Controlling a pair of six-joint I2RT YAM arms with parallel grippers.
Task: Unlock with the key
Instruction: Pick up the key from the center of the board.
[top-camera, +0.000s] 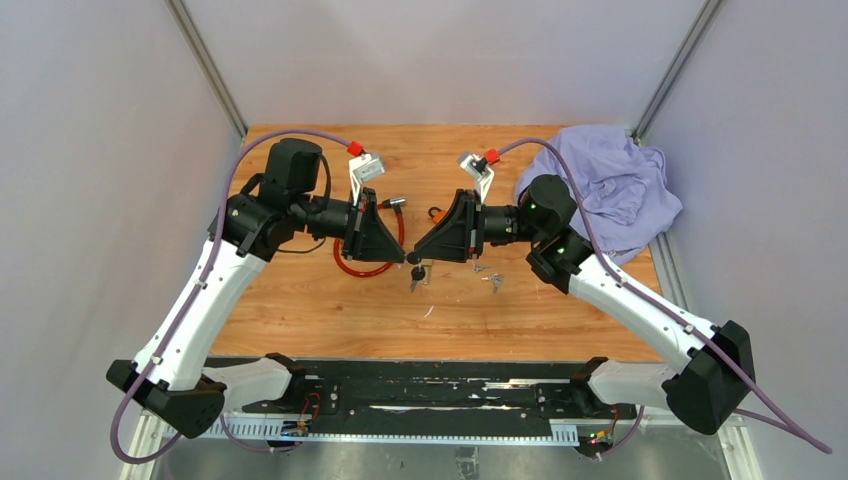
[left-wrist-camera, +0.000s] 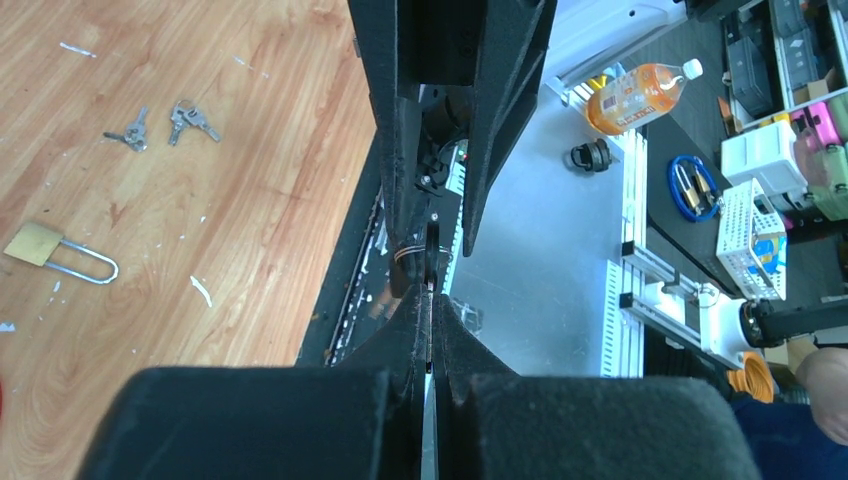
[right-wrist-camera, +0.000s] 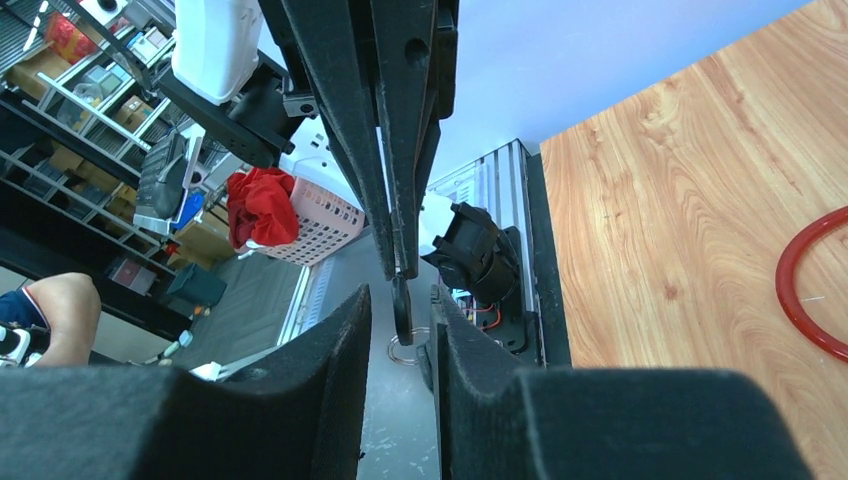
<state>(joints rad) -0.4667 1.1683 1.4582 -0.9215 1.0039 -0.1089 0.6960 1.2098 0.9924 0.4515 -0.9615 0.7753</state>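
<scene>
My left gripper (top-camera: 398, 256) and right gripper (top-camera: 420, 252) meet tip to tip above the table's middle. In the left wrist view my left gripper (left-wrist-camera: 430, 310) is shut on the thin blade of a black-headed key (left-wrist-camera: 432, 252). In the right wrist view my right gripper (right-wrist-camera: 400, 300) is open, and the key's black head (right-wrist-camera: 402, 310) hangs between its fingers with a ring (right-wrist-camera: 405, 350) below. More of the bunch dangles under the tips (top-camera: 417, 277). A brass padlock (left-wrist-camera: 35, 245) with its steel shackle lies flat on the wood, apart from both grippers.
Two loose key sets (left-wrist-camera: 130, 130) (left-wrist-camera: 190, 118) lie on the wood, seen too in the top view (top-camera: 490, 278). A red cable loop (top-camera: 365, 265) lies under the left gripper. A crumpled purple cloth (top-camera: 610, 185) fills the back right corner. The table's near edge (left-wrist-camera: 345, 290) is close.
</scene>
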